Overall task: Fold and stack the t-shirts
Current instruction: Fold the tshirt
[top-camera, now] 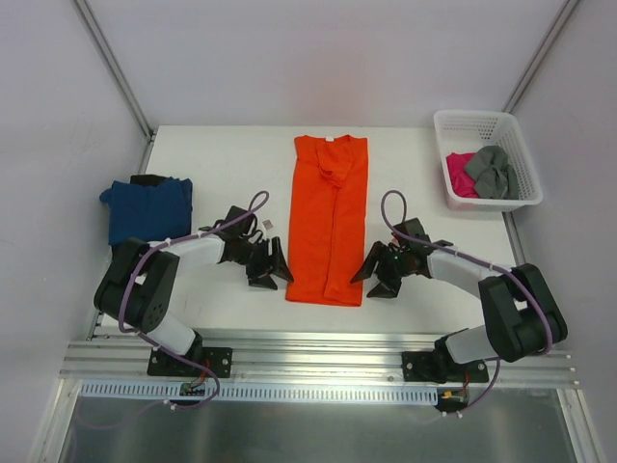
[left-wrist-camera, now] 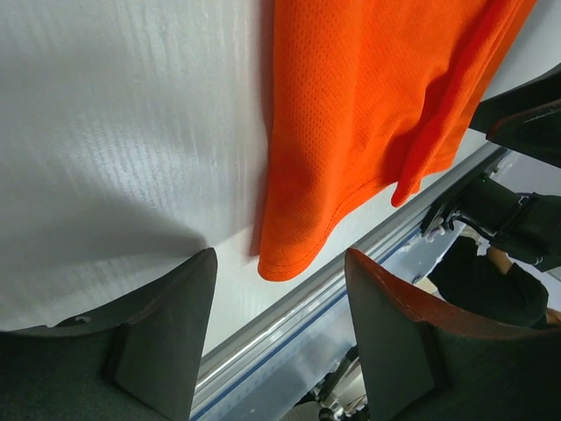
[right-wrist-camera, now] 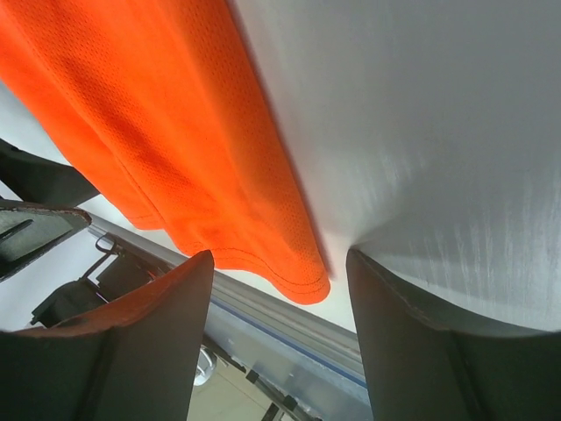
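Between left hand [top-camera: 278,262] and right hand [top-camera: 371,275], the orange t-shirt [top-camera: 328,217] runs lengthwise away; each hand sits beside a near hem corner, open and empty.

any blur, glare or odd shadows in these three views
Top view: sharp, evenly lit, faint shadows under the left gripper and right gripper. Left wrist: orange shirt mesh crisp, near fingers soft, dark shadow on the table before them. Right wrist: fingers blurred, streaky sheen on the table.
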Controlling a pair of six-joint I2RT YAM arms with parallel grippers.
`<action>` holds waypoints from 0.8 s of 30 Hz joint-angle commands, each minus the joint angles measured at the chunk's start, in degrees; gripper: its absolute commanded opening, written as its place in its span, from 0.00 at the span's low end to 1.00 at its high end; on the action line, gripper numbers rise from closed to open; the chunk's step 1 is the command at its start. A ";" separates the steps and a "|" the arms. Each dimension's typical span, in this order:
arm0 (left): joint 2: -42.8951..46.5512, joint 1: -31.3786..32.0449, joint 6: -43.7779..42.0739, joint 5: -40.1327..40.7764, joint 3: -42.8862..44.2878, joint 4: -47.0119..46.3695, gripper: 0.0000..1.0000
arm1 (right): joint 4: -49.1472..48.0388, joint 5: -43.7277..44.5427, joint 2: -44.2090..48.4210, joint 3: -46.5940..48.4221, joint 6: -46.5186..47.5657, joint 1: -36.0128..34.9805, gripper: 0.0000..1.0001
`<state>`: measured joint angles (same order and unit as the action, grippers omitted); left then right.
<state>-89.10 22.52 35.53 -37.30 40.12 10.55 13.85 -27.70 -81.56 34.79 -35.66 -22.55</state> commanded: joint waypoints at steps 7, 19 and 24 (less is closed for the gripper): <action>-1.77 3.05 1.12 -0.67 0.57 -2.02 0.59 | 0.48 1.34 -0.27 -1.56 -0.99 -2.94 0.64; -3.62 5.07 1.65 -0.85 1.54 -2.63 0.50 | -1.63 0.11 0.35 -2.88 -1.08 -3.12 0.54; -4.24 5.51 1.82 -1.20 1.89 -2.72 0.45 | -2.07 -0.16 0.08 -2.97 -0.90 -3.12 0.48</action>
<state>-92.75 27.42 36.99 -38.57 40.80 7.97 12.14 -28.75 -81.54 32.62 -36.71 -25.39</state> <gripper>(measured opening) 0.462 0.484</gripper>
